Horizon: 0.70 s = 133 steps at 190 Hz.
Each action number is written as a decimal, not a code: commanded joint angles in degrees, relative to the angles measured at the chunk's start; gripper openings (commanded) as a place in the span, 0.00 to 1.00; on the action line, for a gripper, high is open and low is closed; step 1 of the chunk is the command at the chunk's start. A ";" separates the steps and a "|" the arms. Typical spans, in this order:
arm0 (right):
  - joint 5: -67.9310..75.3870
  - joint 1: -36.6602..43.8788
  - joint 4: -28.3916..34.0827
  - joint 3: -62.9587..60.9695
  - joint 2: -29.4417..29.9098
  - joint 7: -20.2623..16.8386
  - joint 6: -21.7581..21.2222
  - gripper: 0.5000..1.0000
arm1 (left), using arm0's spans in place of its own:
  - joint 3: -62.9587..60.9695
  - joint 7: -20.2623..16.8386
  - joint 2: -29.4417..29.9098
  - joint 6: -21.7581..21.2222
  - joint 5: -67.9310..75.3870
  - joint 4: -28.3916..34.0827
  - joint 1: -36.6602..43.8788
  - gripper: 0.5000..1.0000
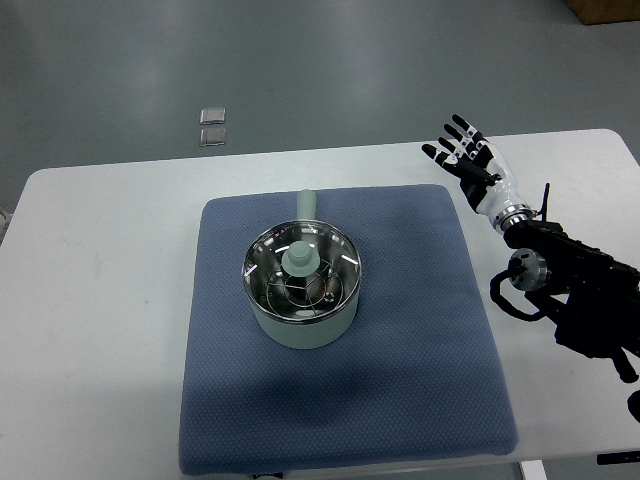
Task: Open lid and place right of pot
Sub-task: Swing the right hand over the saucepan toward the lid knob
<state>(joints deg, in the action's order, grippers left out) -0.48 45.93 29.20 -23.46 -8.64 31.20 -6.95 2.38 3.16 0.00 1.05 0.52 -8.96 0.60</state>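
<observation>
A pale green pot (300,325) stands in the middle of a blue mat (420,330). Its glass lid (262,265) with a green knob (298,260) sits closed on top, and the pot's handle (307,203) points toward the far side. My right hand (463,152) hovers over the mat's far right corner, well to the right of the pot, with its fingers spread and nothing in them. The right arm (570,285) enters from the picture's right edge. No left arm shows.
The mat lies on a white table (100,300). Bare mat stretches to the right of the pot and in front of it. Two small grey squares (212,125) lie on the floor beyond the table's far edge.
</observation>
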 commanded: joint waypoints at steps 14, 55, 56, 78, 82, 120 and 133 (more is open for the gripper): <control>-14.01 3.11 1.30 0.17 -0.76 -0.08 -0.25 0.86 | 0.08 0.00 0.00 0.01 -0.08 0.00 0.02 1.00; -37.74 9.61 6.40 1.49 -5.86 -0.79 -4.03 0.86 | 0.08 0.00 0.00 0.01 0.01 0.00 0.02 1.00; -37.75 9.62 6.40 1.49 -5.86 -0.79 -4.03 0.86 | 0.08 0.00 0.00 0.01 0.01 0.00 0.02 1.00; -49.26 14.80 7.54 1.93 -8.23 -0.44 -8.78 0.86 | 0.08 0.00 0.00 0.01 -0.08 0.00 0.02 1.00; -51.46 15.86 7.81 2.01 -8.41 -0.35 -9.75 0.86 | 0.08 0.00 0.00 0.01 0.01 0.00 0.02 1.00; -65.96 21.40 13.96 2.37 -9.90 0.00 -15.72 0.86 | 0.08 0.00 0.00 0.01 -0.08 0.00 0.02 1.00; -75.46 24.82 20.29 3.16 -10.43 0.00 -18.45 0.86 | 0.08 0.00 0.00 0.01 -0.08 0.00 0.02 1.00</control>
<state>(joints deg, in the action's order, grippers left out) -66.78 67.42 43.66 -21.07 -18.52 31.13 -22.64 2.46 3.18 0.00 1.06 0.48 -8.96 0.64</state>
